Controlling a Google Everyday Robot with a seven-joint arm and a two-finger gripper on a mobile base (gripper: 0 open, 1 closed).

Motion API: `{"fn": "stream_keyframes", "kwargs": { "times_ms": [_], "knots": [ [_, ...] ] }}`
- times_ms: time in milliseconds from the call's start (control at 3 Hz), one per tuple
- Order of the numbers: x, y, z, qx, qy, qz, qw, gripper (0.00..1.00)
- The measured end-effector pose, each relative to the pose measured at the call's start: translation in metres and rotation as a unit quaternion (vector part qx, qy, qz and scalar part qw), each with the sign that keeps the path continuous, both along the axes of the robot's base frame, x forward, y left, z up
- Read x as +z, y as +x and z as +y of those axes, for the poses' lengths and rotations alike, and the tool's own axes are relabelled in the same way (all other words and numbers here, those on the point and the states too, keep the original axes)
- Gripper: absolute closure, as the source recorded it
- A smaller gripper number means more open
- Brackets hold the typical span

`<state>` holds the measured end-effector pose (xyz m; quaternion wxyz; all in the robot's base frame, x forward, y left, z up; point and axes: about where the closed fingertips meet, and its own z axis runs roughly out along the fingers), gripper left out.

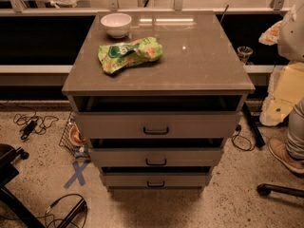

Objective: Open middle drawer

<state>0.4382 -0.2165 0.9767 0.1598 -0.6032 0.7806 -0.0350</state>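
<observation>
A grey-taupe cabinet (pixel 199 56) stands in the middle of the view with three drawers stacked in its front. The middle drawer (pixel 190 156) has a flat front and a small black bar handle (pixel 156 162). It sits between the top drawer (pixel 199 125), which has the widest front, and the bottom drawer (pixel 190 179), which has the narrowest. A dark gap shows above each drawer front. My right gripper is in view at the right edge.
A white bowl (pixel 116 24) and a green snack bag (pixel 129 54) lie on the cabinet top. Cables (pixel 28 124), a blue tape cross (pixel 76 174) and a wire basket (pixel 72 137) are on the floor at left. A person's shoe (pixel 285 156) and a chair wheel (pixel 264 189) are at right.
</observation>
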Motion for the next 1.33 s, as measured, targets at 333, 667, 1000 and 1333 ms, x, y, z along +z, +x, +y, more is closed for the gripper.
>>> {"fn": "stream_keyframes", "kwargs": {
  "times_ms": [333,667,1000,1333],
  "knots": [
    [0.0,0.0,0.0,0.0,0.0,0.0,1.0,0.0],
    [-0.009,0.006,0.002,-0.014,0.011,-0.023,0.9996,0.0],
    [-0.057,0.004,0.006,-0.04,0.044,-0.032,0.9978,0.0],
    [-0.141,-0.01,0.007,-0.044,0.074,-0.013,0.9962,0.0]
  ]
}}
